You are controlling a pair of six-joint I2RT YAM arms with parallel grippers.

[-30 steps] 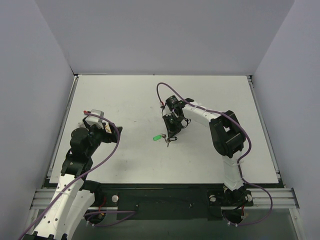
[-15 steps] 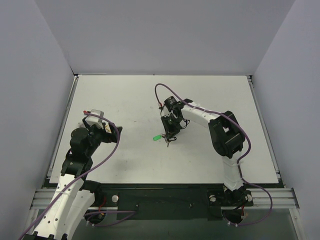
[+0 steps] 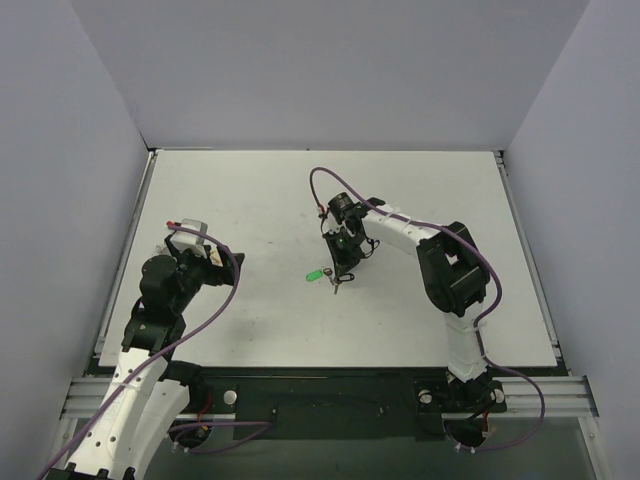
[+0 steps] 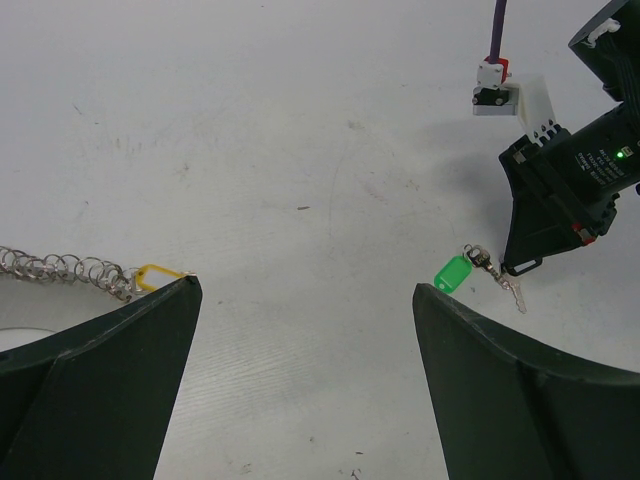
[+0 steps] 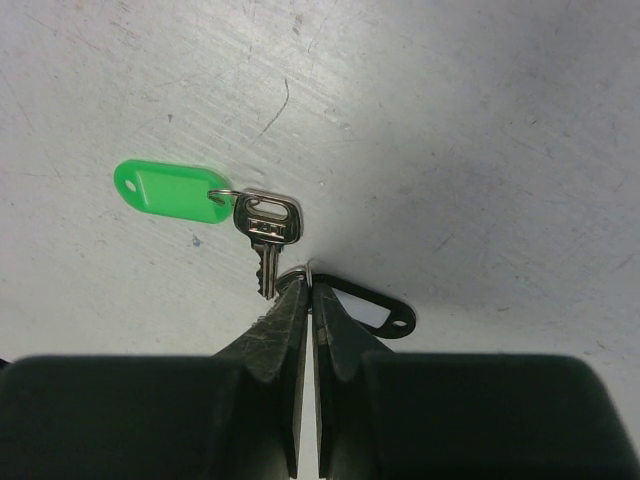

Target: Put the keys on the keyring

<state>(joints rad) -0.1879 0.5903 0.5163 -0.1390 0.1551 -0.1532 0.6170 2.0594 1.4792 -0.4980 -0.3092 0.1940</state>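
Two keys lie side by side mid-table. One silver key point(image 5: 265, 228) carries a bright green tag point(image 5: 165, 190). The other has a black-rimmed tag point(image 5: 370, 312), and its key is hidden under my fingers. My right gripper point(image 5: 308, 285) points down at the table, shut, with the small split ring of the black-tagged key pinched at its tips. From above, the green tag point(image 3: 313, 273) sits just left of this gripper point(image 3: 338, 278). A stretch of the keyring's coiled wire point(image 4: 60, 268) with a yellow tag point(image 4: 155, 274) shows beside my left gripper point(image 4: 307, 290), which is open and holds nothing.
The white table point(image 3: 250, 200) ends at a metal rail point(image 3: 300, 385) along the near side, and grey walls enclose the other three sides. The right arm's purple cable point(image 3: 325, 185) loops above its wrist. My left arm point(image 3: 165, 285) rests near the table's left edge.
The right gripper's jaws opened slightly and then closed at the black-tagged key's ring, and the gripper shifted slightly left. The left arm has not moved.
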